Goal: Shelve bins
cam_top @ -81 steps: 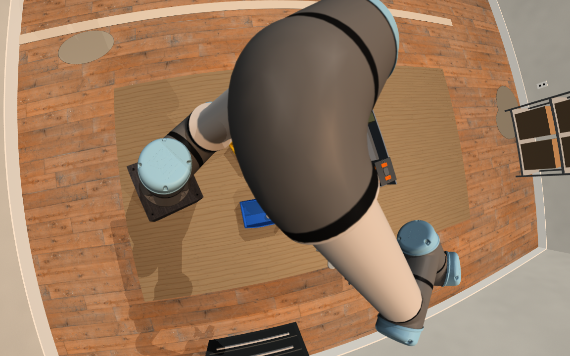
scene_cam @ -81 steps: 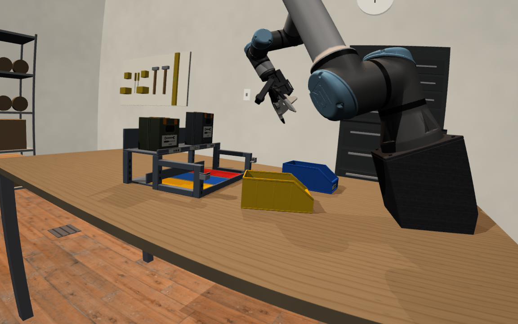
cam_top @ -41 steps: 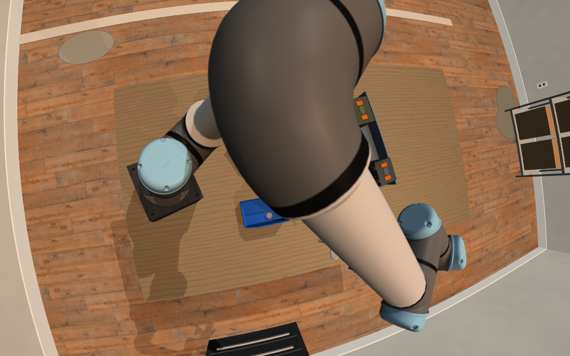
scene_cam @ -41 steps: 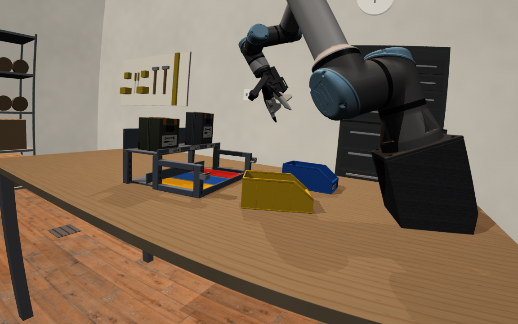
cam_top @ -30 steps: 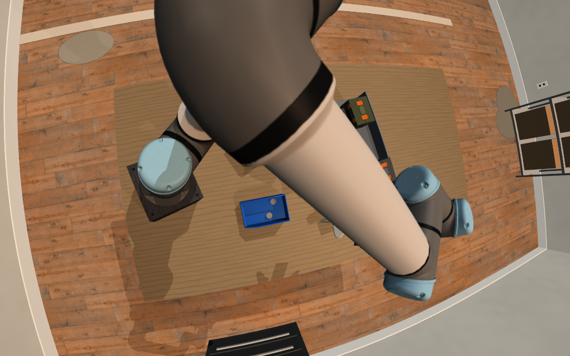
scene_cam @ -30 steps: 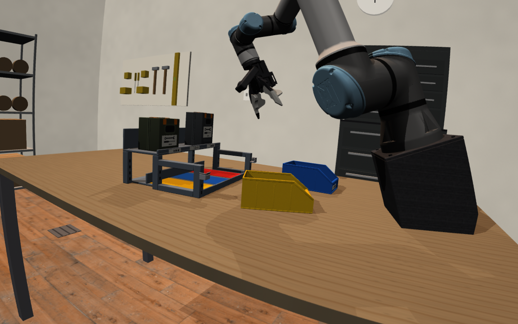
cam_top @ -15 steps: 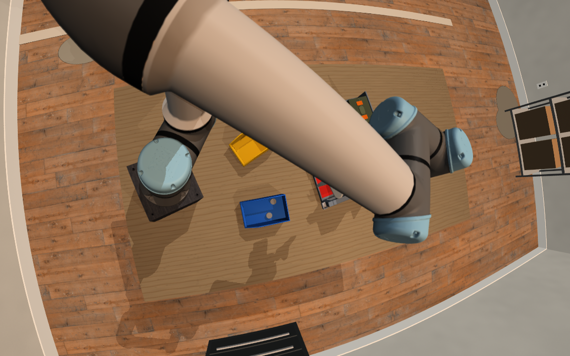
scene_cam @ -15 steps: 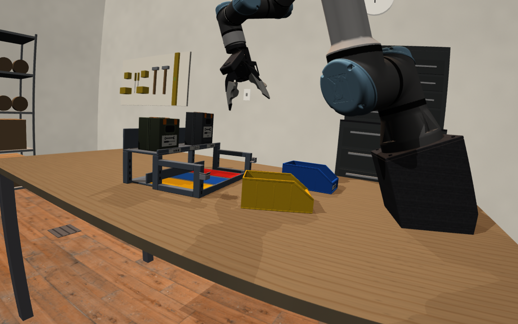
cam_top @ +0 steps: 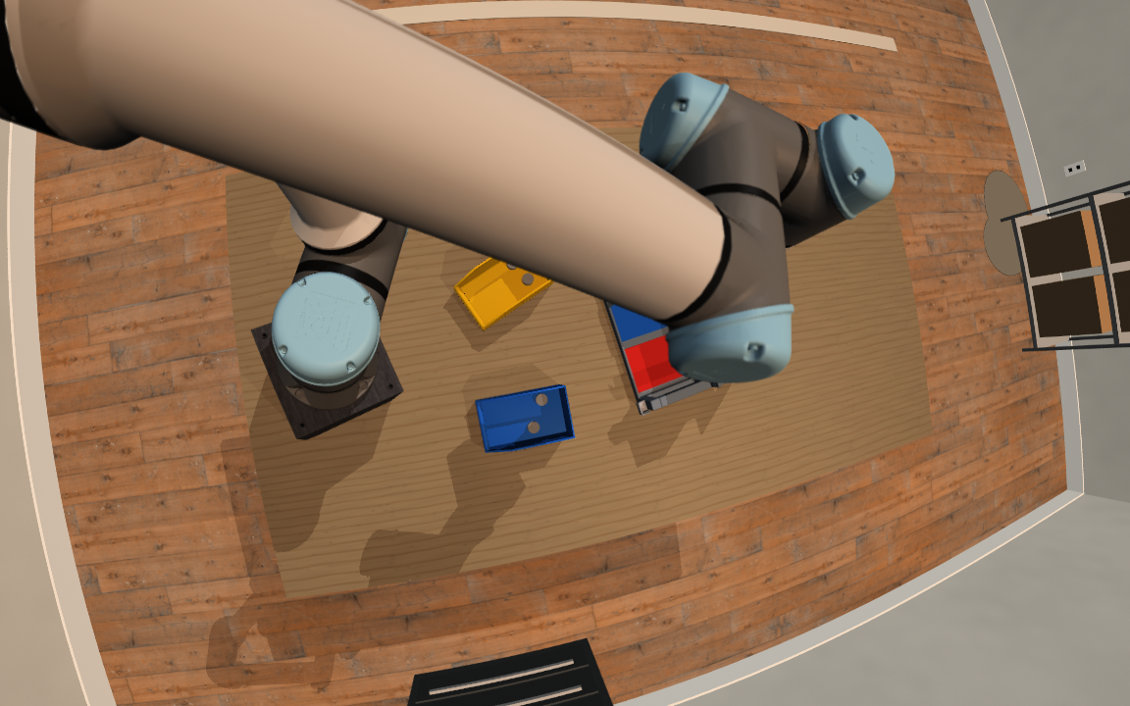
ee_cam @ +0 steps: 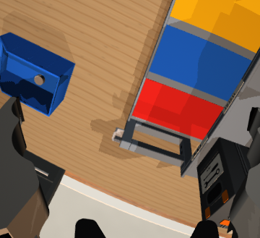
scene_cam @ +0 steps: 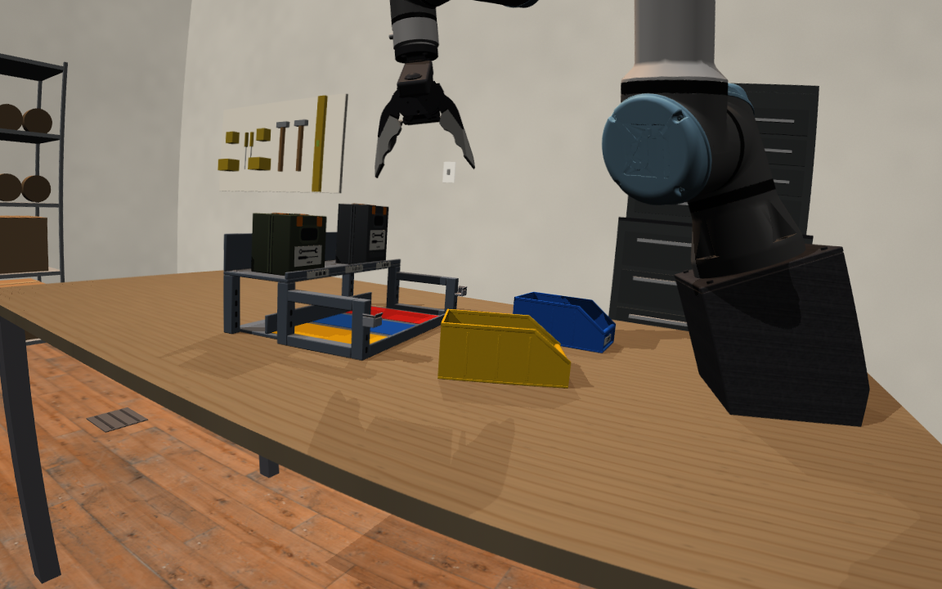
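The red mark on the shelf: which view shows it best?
The wrist view: the whole red mark lies unobstructed, beside the blue mark. The top view has the arm covering part of it; the exterior view shows only a thin strip.

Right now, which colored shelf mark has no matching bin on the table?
The red mark, at the end of the shelf beside the blue mark. Only a yellow bin and a blue bin stand on the table; no red bin shows in any view.

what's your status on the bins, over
End effector open, empty, high above the shelf. Blue bin and yellow bin on the table, neither shelved. Nothing blocking the colored spots that show.
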